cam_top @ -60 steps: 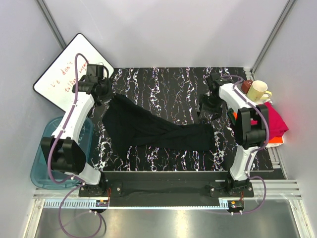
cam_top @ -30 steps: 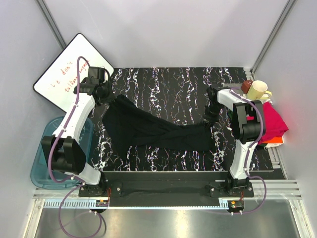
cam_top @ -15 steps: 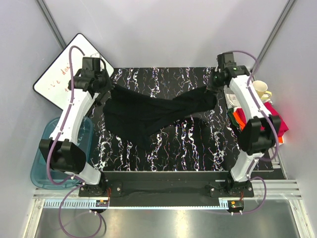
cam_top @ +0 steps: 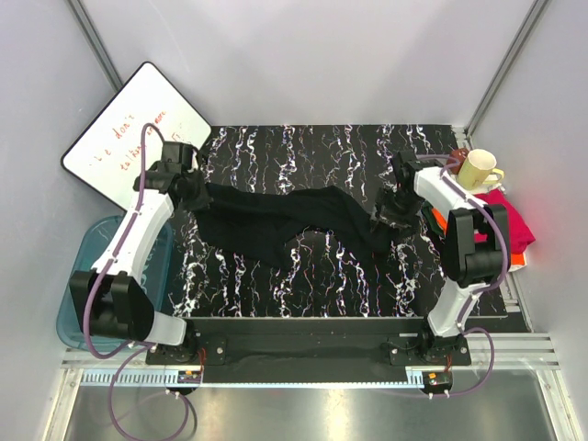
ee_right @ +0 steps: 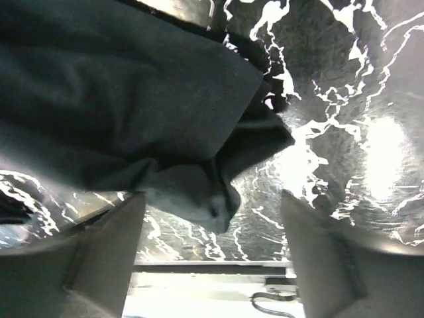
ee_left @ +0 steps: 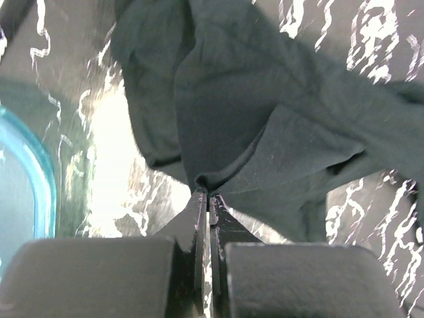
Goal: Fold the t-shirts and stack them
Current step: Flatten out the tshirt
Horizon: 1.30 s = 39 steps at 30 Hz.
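One plain black cloth t-shirt (cam_top: 276, 220), stretched as a rumpled band across the black white-veined tabletop (cam_top: 312, 152): left gripper (ee_left: 207, 197) pinched shut on its left edge, likely anchoring it for spreading; right gripper (ee_right: 211, 196) gaping over the right end, gripping nothing.

One black tee (cam_top: 276, 219), one pink tee (cam_top: 514, 228), one mug (cam_top: 476, 168).

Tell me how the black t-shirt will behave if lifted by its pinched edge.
Probably floppy: the black t-shirt lies in creased, rumpled folds, so it should hang and drape from the left fingers. Likely light, since a thin pinch holds a fold. It may drag across the table rather than slide as one piece.
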### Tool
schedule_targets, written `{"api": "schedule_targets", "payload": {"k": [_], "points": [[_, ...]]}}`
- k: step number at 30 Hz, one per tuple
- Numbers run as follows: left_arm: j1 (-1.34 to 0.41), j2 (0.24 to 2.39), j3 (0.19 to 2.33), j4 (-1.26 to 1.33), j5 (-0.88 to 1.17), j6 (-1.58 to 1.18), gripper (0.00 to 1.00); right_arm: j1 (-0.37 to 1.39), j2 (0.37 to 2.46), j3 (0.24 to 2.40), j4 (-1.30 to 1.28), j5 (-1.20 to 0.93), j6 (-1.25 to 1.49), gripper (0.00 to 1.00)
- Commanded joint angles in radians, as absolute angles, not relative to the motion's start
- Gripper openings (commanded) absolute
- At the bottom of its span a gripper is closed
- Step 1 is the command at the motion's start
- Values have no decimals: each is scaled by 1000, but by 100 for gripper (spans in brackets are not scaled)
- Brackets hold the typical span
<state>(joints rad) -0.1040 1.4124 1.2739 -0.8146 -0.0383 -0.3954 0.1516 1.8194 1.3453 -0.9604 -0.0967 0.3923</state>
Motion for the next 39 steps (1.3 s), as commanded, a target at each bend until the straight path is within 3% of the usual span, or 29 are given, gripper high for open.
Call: {"api": "schedule_targets", "payload": {"k": [1, 6, 12, 21, 23, 25, 26, 30, 32, 39], "points": [[-106, 1358, 1281, -792, -77, -382, 0, 153, 1727, 1422, -962, -68, 384, 99], [-106, 1381, 1307, -796, -71, -379, 0, 153, 1733, 1470, -968, -156, 373, 100], [-106, 1396, 1315, -799, -74, -374, 0, 160, 1721, 1398, -966, -273, 371, 90], [-106, 1417, 1318, -796, -60, -365, 0, 241, 1790, 1318, -936, -198, 350, 88], [-106, 1420, 1321, -796, -57, -364, 0, 248, 1819, 1319, -931, -175, 347, 79], [-106, 1420, 1322, -798, -58, -361, 0, 256, 1841, 1324, -914, -164, 344, 54], [-106, 1420, 1324, -798, -57, -360, 0, 258, 1847, 1324, -905, -161, 341, 37], [-106, 1419, 1330, -796, -63, -351, 0, 261, 1847, 1356, -893, -120, 318, 4], [-106, 1420, 1333, -799, -71, -348, 0, 261, 1813, 1390, -894, -92, 314, 0], [-106, 1430, 1341, -798, -77, -342, 0, 255, 1703, 1528, -900, 47, 321, 0]]}}
